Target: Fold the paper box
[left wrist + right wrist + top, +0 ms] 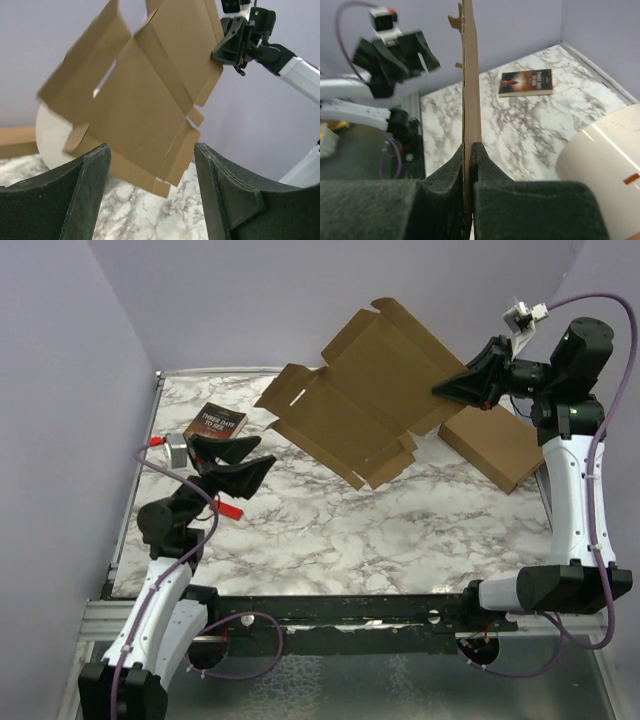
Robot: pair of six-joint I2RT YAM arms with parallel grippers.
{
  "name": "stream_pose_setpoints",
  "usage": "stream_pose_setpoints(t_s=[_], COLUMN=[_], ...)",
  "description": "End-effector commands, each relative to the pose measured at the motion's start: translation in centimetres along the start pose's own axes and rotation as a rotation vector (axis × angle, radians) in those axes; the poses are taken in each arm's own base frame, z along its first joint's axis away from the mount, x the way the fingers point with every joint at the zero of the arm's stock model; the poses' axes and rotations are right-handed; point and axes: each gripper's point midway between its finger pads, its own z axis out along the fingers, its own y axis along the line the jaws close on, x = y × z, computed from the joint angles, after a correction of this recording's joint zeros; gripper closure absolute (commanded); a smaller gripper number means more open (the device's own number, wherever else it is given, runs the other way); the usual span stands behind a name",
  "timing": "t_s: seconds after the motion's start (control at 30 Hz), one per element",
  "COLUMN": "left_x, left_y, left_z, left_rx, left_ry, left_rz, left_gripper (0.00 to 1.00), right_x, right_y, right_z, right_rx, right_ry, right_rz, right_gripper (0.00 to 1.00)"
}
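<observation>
The paper box (365, 390) is an unfolded flat brown cardboard sheet with flaps and slots, held in the air over the back of the table. My right gripper (455, 387) is shut on its right edge; the right wrist view shows the sheet edge-on (470, 75) pinched between the jaws. My left gripper (248, 458) is open and empty, raised at the left, apart from the sheet. In the left wrist view the sheet (145, 95) hangs above and beyond the open fingers (92, 180).
A book (215, 423) lies at the back left of the marble table (330, 530), also in the right wrist view (526, 82). A larger, thicker brown cardboard box (495, 445) lies at the back right. Purple walls surround the table.
</observation>
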Motion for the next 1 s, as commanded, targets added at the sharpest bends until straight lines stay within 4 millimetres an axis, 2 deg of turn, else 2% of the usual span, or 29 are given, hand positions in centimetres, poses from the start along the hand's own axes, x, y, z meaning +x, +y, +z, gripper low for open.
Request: stream_pose_setpoints(t_s=[0.0, 0.13, 0.23, 0.3, 0.4, 0.5, 0.6, 0.67, 0.73, 0.83, 0.97], left_x=[-1.1, -2.1, -1.4, -0.9, -0.2, 1.5, 2.9, 2.8, 2.3, 2.3, 1.3], left_y=[0.2, 1.2, 1.3, 1.3, 2.5, 4.5, 3.8, 2.8, 2.1, 2.2, 1.7], left_z=[1.3, 1.2, 1.4, 1.4, 0.7, -0.7, -1.7, -2.4, -2.8, -2.3, -1.8], left_rx=[-0.073, -0.173, -0.13, -0.092, -0.124, -0.226, -0.179, -0.129, -0.087, -0.085, -0.046], left_ry=[0.167, 0.217, 0.245, 0.234, 0.164, 0.118, 0.052, -0.036, -0.094, -0.081, -0.117], left_rz=[0.092, 0.169, 0.194, 0.217, 0.219, 0.082, -0.063, -0.132, -0.15, -0.144, -0.135], left_gripper=[0.3, 0.29, 0.29, 0.29, 0.28, 0.23, 0.23, 0.22, 0.22, 0.21, 0.21], right_x=[3.3, 6.4, 7.7, 7.7, 7.2, 5.9, 4.3, 3.5, 2.9, 2.5, 1.9], right_y=[0.6, 0.5, 0.9, 1.1, 1.7, 2.1, 3.1, 3.9, 4.7, 5.8, 6.5], right_z=[-1.1, -1.7, -1.9, -1.9, -1.6, -1.5, -1.3, -1.1, -1.0, -1.0, -1.1], right_rx=[0.073, 0.093, 0.078, 0.062, 0.037, 0.049, 0.038, -0.007, -0.069, -0.135, -0.141], right_ry=[0.095, 0.158, 0.183, 0.18, 0.15, 0.116, 0.079, 0.055, 0.039, 0.04, 0.043], right_rz=[-0.155, -0.155, -0.156, -0.157, -0.132, -0.138, -0.145, -0.124, -0.091, -0.034, -0.02], right_gripper=[0.99, 0.99, 0.99, 0.99, 0.99, 0.99, 0.99, 0.99, 0.99, 0.99, 0.99])
